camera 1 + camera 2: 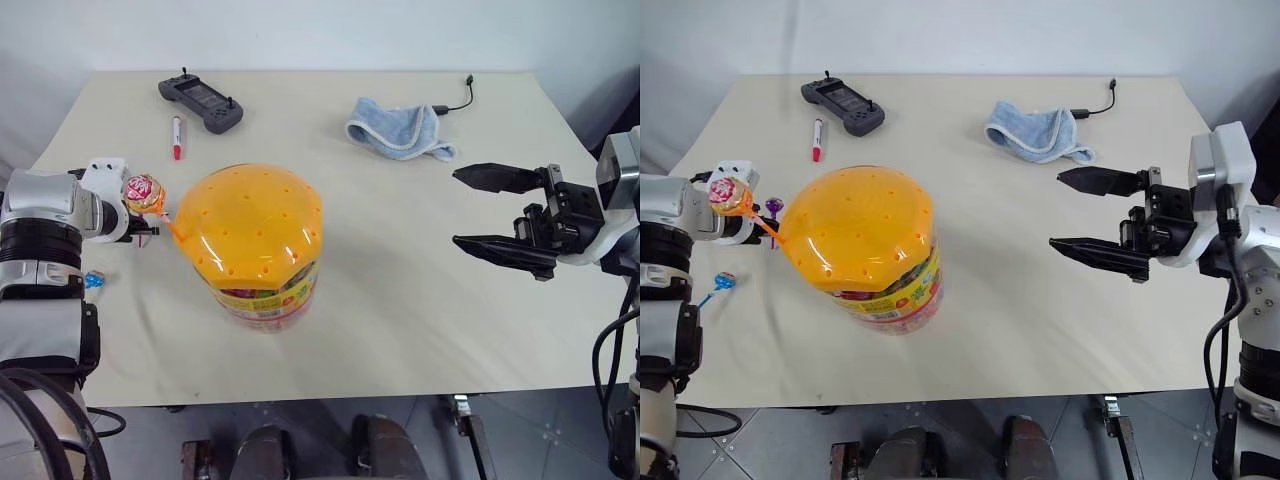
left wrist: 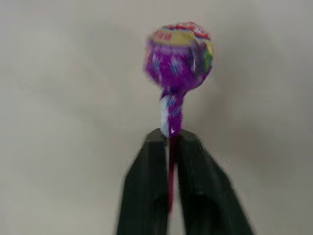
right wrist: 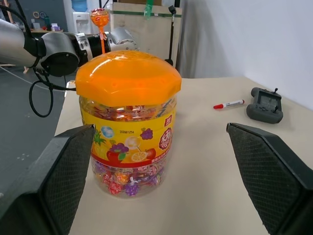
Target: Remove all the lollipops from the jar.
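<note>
— What is the left gripper (image 2: 168, 139) doing?

— Its two smooth black fingers are pinched on the thin stick of a purple-wrapped lollipop (image 2: 178, 61), a round, crinkly ball held just over the matte beige table (image 1: 400, 300).

— And the right gripper (image 1: 456, 208)?

— Its jaws are spread wide with nothing between them, well to the right of the jar (image 1: 262, 240), a large clear plastic tub with a glossy orange domed lid dotted with small holes and a colourful label band.

— How many sweets are out?

— Three. An orange-wrapped lollipop (image 1: 143, 192) stands up at the lid's left edge. A blue-wrapped lollipop (image 1: 725, 281) lies on the table. More wrapped sweets show through the jar's wall.

— What else?

— One red-and-white marker pen (image 1: 177, 137), one dark handheld controller (image 1: 200, 103), and one crumpled blue cloth (image 1: 398, 130).
</note>
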You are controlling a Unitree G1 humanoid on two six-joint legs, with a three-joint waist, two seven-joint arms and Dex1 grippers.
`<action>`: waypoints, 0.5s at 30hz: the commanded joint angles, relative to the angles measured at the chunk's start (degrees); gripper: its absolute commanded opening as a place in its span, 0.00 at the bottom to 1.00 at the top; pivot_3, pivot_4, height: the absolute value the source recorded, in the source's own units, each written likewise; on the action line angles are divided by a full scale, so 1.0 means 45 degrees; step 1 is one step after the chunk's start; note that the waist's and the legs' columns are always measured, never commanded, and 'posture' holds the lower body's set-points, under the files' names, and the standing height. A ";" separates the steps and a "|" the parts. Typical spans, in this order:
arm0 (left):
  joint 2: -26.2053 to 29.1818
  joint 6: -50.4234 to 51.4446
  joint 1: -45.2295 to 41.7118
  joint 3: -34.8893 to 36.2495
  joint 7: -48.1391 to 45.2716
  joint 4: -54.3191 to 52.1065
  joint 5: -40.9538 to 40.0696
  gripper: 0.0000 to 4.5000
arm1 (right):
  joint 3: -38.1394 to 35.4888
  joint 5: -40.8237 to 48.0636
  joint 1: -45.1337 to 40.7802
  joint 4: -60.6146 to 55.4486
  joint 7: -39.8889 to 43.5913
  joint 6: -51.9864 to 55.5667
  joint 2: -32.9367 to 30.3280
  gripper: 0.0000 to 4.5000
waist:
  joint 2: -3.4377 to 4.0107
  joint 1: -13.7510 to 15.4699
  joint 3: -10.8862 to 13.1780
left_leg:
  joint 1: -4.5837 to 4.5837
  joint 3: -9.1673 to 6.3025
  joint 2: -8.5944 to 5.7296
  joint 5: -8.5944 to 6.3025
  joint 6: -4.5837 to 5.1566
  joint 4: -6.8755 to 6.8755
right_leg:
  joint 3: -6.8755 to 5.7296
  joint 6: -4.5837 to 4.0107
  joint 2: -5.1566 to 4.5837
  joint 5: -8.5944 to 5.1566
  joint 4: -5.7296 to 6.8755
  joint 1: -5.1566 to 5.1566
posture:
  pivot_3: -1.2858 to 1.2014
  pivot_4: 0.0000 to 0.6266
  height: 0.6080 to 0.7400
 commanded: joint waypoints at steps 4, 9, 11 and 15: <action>0.0670 0.1009 -0.0500 -0.0058 -0.0795 -0.1847 0.0560 0.57 | -0.0201 -0.0137 -0.0355 0.0056 0.0013 -0.0352 -0.0171 1.00 | -0.0013 -0.0005 0.0008 | 0.0000 -0.0002 0.0000 0.0000 0.0000 0.0001 | 0.0000 0.0000 -0.0001 0.0000 0.0001 0.0000 | 0.52 0.24 1.00; 0.2543 0.2961 0.0226 -0.0074 -0.2423 -0.6186 -0.0258 0.93 | -0.0375 -0.0131 -0.0262 -0.0080 0.0006 -0.0286 -0.0319 1.00 | -0.0028 -0.0028 0.0016 | -0.0002 -0.0007 0.0002 0.0000 0.0000 0.0005 | 0.0000 0.0000 -0.0002 0.0000 0.0002 -0.0003 | 0.52 0.24 1.00; 0.3487 0.3544 0.0800 0.0331 -0.3106 -0.7843 -0.0847 1.00 | -0.0453 -0.0102 -0.0170 -0.0166 -0.0054 -0.0223 -0.0381 1.00 | -0.0027 -0.0089 0.0016 | -0.0001 -0.0005 0.0003 0.0000 0.0000 0.0002 | 0.0002 0.0000 -0.0005 0.0000 0.0005 -0.0013 | 0.52 0.24 1.00; 0.4747 0.3227 0.3426 0.3042 -0.4981 -1.0872 -0.2585 1.00 | -0.0530 -0.0100 -0.0006 -0.0215 -0.0082 -0.0233 -0.0478 1.00 | -0.0027 -0.0088 0.0016 | 0.0003 -0.0004 0.0006 0.0000 0.0000 0.0002 | 0.0003 -0.0001 -0.0010 0.0000 0.0031 -0.0027 | 0.52 0.24 1.00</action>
